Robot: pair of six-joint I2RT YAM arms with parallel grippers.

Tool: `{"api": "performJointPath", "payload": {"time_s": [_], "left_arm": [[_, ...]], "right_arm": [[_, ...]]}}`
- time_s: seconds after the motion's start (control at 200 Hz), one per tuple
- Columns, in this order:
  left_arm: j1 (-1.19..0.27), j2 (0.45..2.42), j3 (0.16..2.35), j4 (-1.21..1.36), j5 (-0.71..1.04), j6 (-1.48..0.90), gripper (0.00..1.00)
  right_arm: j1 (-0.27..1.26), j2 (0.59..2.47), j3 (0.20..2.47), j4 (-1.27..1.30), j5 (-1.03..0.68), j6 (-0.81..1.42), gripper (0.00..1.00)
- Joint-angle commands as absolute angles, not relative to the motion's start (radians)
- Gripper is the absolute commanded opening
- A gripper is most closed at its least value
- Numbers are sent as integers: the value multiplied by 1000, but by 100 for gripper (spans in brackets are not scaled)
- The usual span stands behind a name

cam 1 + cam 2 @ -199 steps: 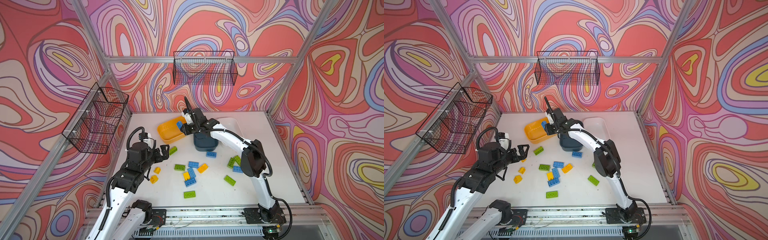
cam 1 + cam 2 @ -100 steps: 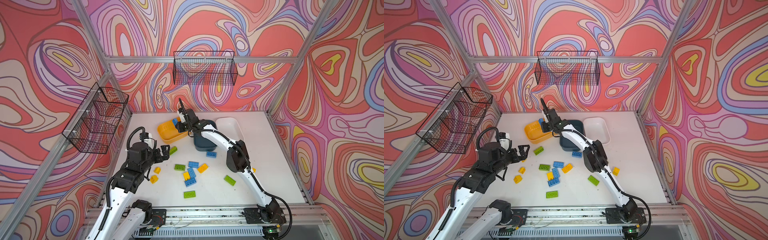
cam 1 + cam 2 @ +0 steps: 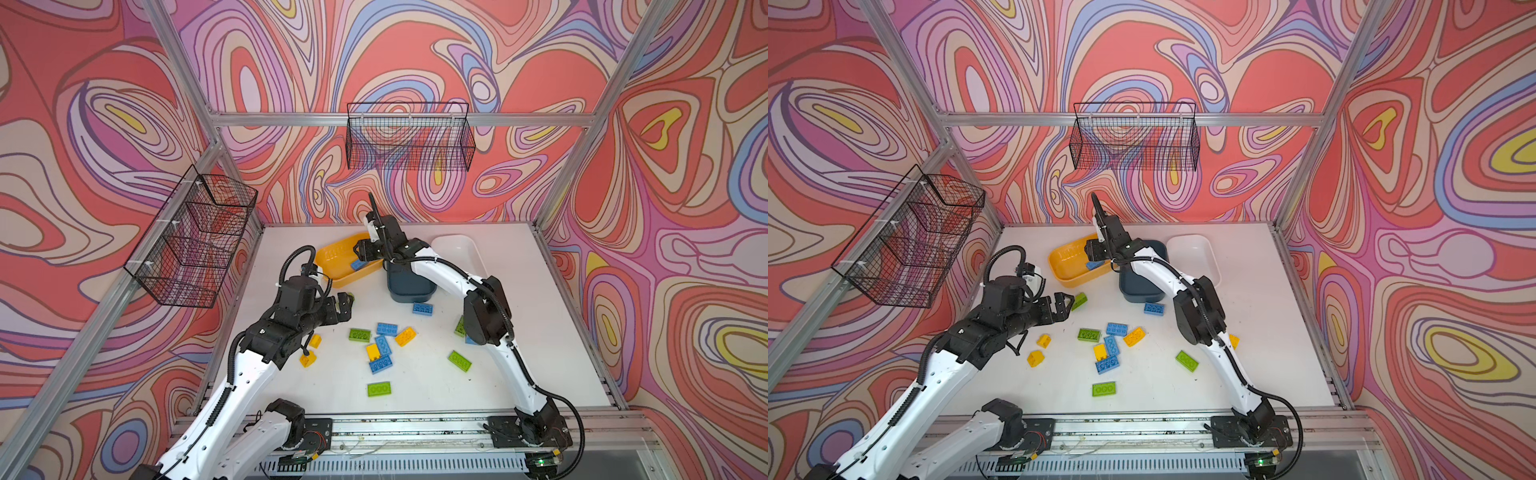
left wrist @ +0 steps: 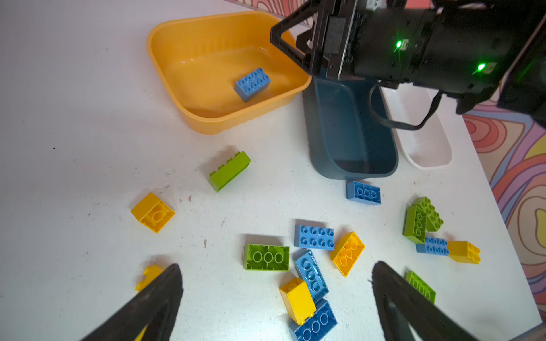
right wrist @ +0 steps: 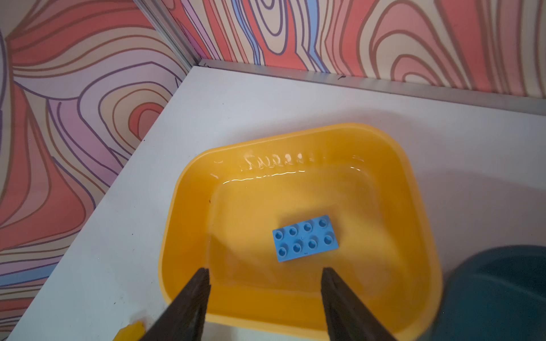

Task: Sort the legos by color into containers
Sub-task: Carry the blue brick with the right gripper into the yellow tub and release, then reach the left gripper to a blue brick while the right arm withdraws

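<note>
The blue brick point(image 5: 305, 238) sits in the yellow tub point(image 5: 189, 224). Your right gripper point(image 5: 264, 270) has its jaws parted, your left gripper point(image 4: 276, 264) wide, both empty. Fetch another brick.

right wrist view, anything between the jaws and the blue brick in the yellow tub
Nothing visible. The right gripper is open over the yellow tub, with only bare tub floor between its jaws and the blue brick.

Yellow tub point(image 5: 274, 161): glossy moulded plastic, bright wavy highlights on the inner wall. Blue brick point(image 5: 305, 238), lower centre: smooth plastic, soft sheen. Teal tub point(image 4: 339, 127): smooth plastic, duller. Counter point(image 4: 74, 118): white, matt, speckled with scuffs. Right arm's fingers point(image 5: 189, 304): black, matt. Wire baskets point(image 3: 409, 141): black metal mesh. Frame rails point(image 3: 291, 119): bare brushed metal.
</note>
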State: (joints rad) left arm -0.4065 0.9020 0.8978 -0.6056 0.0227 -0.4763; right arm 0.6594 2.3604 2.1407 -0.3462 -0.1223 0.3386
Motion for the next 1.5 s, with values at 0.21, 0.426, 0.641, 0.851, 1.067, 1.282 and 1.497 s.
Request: {"api": "performJointPath", "payload": {"time_s": [0.21, 0.426, 0.641, 0.851, 1.067, 1.282, 1.497], "left_arm": [[-633, 939, 870, -722, -99, -659, 89], [-849, 1092, 846, -704, -164, -782, 95], [-1001, 1217, 834, -707, -249, -901, 100], [-1032, 1302, 796, -648, -185, -963, 100], [-1060, 1389, 779, -583, -169, -1033, 100], [-1060, 1485, 796, -543, -187, -1045, 99], [-1058, 1584, 831, -516, -170, -1032, 94]], "right_arm": [[598, 1769, 1475, -3, 6, 421, 63], [505, 1441, 1074, 70, 6, 476, 66], [452, 1229, 807, 80, 40, 490, 80], [396, 1138, 663, 79, 14, 521, 84], [378, 1123, 613, 95, 2, 524, 86], [372, 1116, 606, 97, -2, 517, 86], [367, 1124, 592, 106, -1, 515, 86]]}}
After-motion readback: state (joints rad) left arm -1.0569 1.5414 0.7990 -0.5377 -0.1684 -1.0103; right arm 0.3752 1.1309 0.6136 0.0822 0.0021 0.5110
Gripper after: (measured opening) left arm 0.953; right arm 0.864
